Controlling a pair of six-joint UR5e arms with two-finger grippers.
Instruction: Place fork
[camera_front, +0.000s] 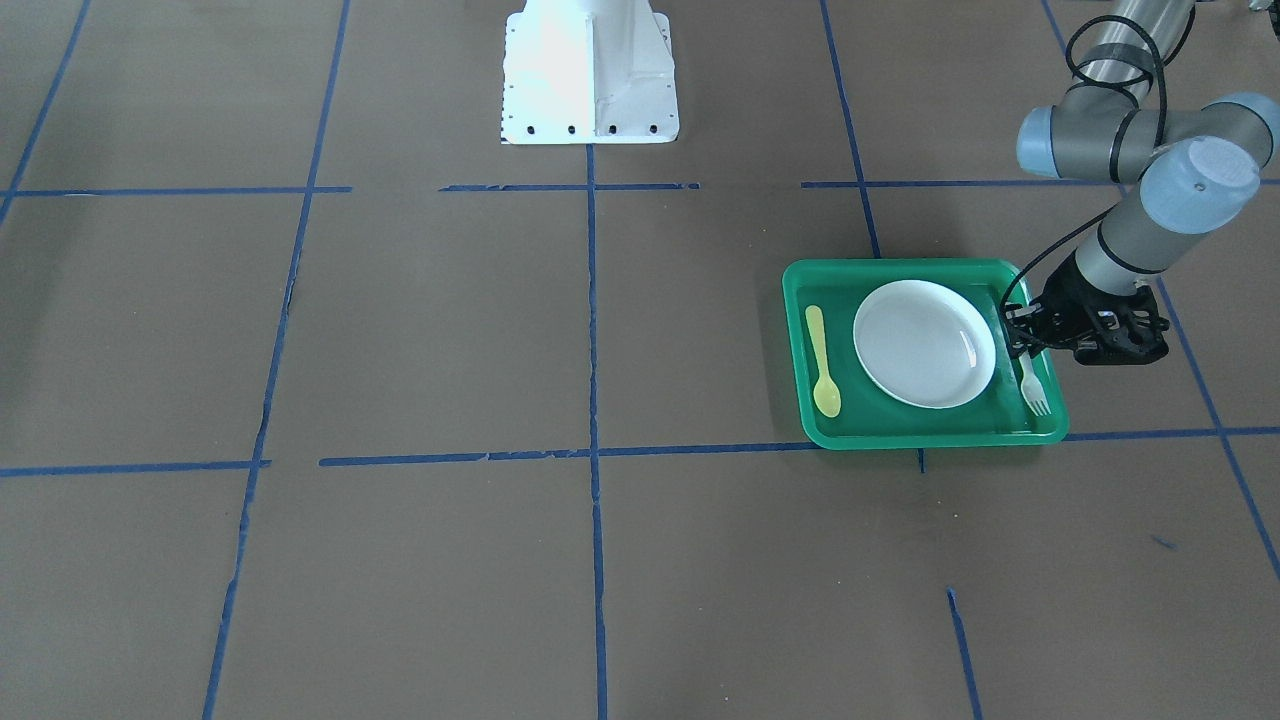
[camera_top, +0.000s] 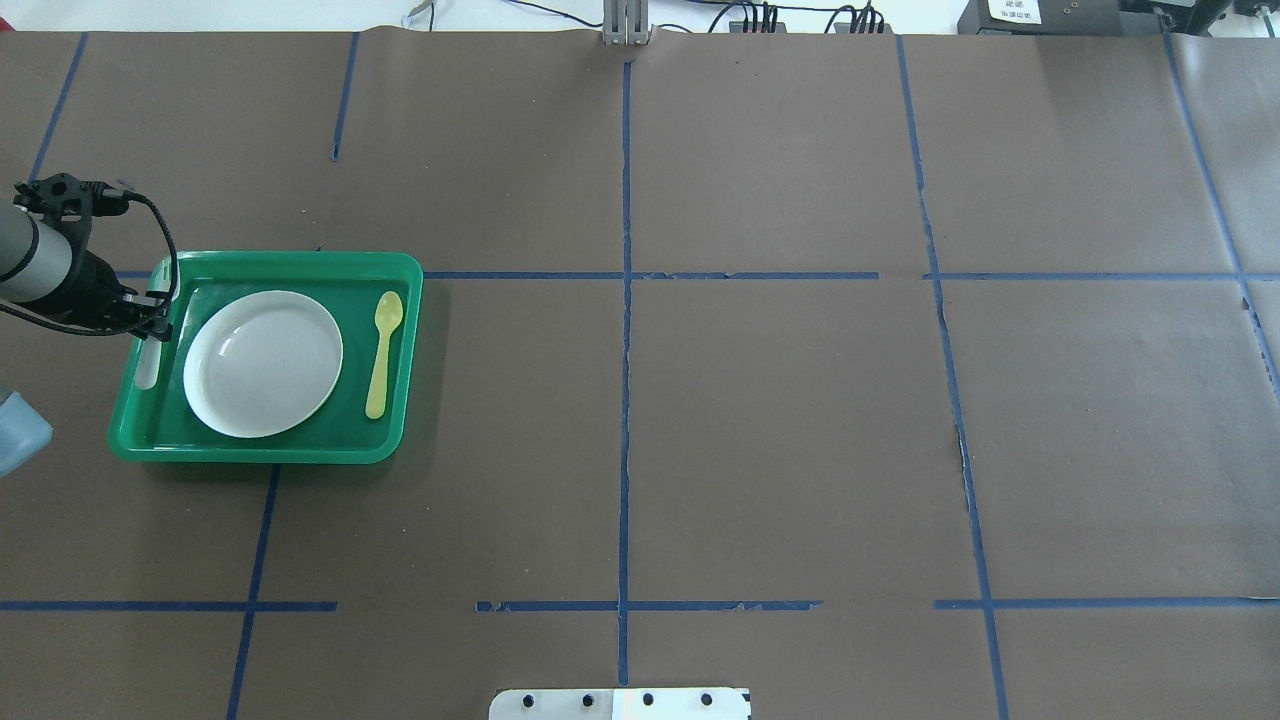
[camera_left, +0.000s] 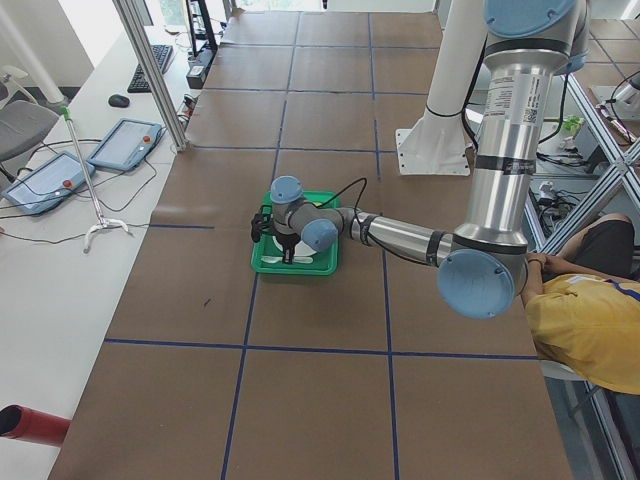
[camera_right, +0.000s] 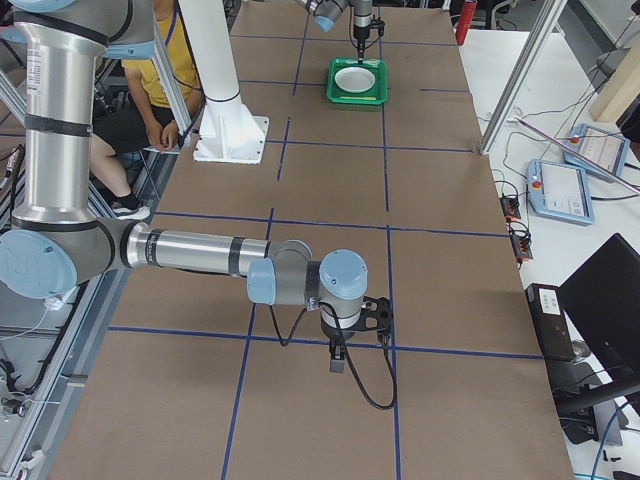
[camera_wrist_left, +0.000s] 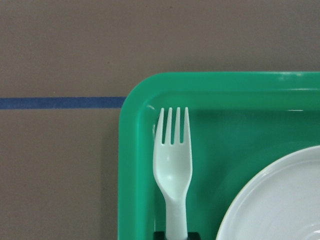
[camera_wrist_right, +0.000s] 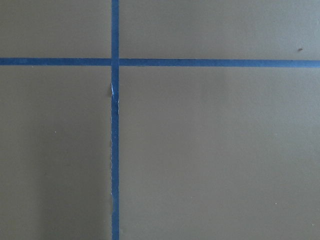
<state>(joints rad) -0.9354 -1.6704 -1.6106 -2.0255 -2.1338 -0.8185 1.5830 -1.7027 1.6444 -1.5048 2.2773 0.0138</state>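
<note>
The white plastic fork (camera_front: 1036, 392) lies lengthwise along one side of the green tray (camera_front: 900, 438), tines near the tray corner. It also shows in the left wrist view (camera_wrist_left: 172, 160) and in the overhead view (camera_top: 147, 365). My left gripper (camera_front: 1022, 338) is low over that side of the tray, opening around the fork's handle; dark fingertips flank the handle at the bottom edge of the left wrist view. My right gripper (camera_right: 337, 362) hangs over bare table far from the tray; I cannot tell whether it is open or shut.
A white plate (camera_front: 925, 343) sits in the middle of the tray, close beside the fork. A yellow spoon (camera_front: 823, 362) lies along the tray's opposite side. The white robot base (camera_front: 588, 75) stands at the table's middle edge. Blue tape lines cross the brown table.
</note>
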